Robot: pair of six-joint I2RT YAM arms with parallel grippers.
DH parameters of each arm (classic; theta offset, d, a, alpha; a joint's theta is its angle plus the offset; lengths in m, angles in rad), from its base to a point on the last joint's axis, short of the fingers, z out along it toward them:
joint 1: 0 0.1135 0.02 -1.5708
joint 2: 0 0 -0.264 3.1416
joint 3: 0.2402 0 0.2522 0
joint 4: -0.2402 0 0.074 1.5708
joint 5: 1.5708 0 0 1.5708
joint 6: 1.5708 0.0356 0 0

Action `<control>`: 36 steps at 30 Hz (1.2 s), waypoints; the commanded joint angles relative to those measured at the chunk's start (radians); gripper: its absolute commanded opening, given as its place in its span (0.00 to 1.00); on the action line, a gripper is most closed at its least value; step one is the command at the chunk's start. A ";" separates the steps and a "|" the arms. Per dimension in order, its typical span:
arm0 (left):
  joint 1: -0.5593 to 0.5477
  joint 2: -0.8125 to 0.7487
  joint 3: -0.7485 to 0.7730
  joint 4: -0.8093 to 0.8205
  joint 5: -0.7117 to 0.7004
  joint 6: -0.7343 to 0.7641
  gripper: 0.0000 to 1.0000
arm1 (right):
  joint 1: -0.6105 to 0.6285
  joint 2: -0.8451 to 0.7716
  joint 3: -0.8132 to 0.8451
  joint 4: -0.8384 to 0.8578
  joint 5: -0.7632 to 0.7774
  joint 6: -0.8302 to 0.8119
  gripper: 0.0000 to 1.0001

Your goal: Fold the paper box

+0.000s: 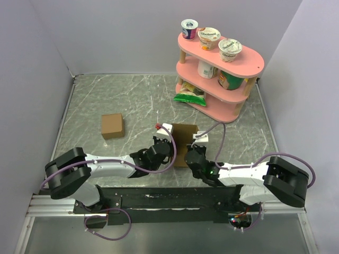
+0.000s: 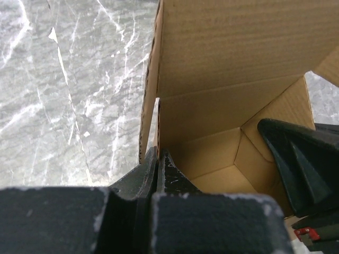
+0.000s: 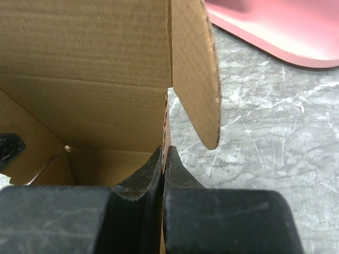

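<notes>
Gripping plain brown cardboard paper box from both sides, centre of grey marble table.
Left gripper pinches its left wall, fingers closed on the cardboard; right gripper pinches the right wall below a rounded flap. Box top open.

Table was a flat grey-green marble-pattern top. Small closed brown cardboard cube sat left of centre, on its own. Open brown corrugated paper box stood near the middle, flaps up. The tiny red-and-white item just beside the box's far left corner was the left gripper's own camera and cable plug. Pink oval three-tier shelf rack stood back right, well apart from the cube.
</notes>
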 commanded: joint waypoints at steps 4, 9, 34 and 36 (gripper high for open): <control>-0.015 -0.049 0.067 -0.091 0.110 -0.096 0.01 | 0.078 -0.007 -0.023 0.078 0.018 -0.022 0.00; -0.013 -0.049 0.075 -0.078 0.122 -0.118 0.01 | 0.099 0.018 -0.006 0.085 0.049 -0.040 0.00; 0.022 -0.073 0.131 -0.009 0.085 0.008 0.01 | 0.128 0.088 0.043 0.393 0.153 -0.297 0.03; 0.046 -0.066 0.133 0.029 0.107 0.034 0.01 | 0.122 0.137 0.072 0.466 0.170 -0.412 0.03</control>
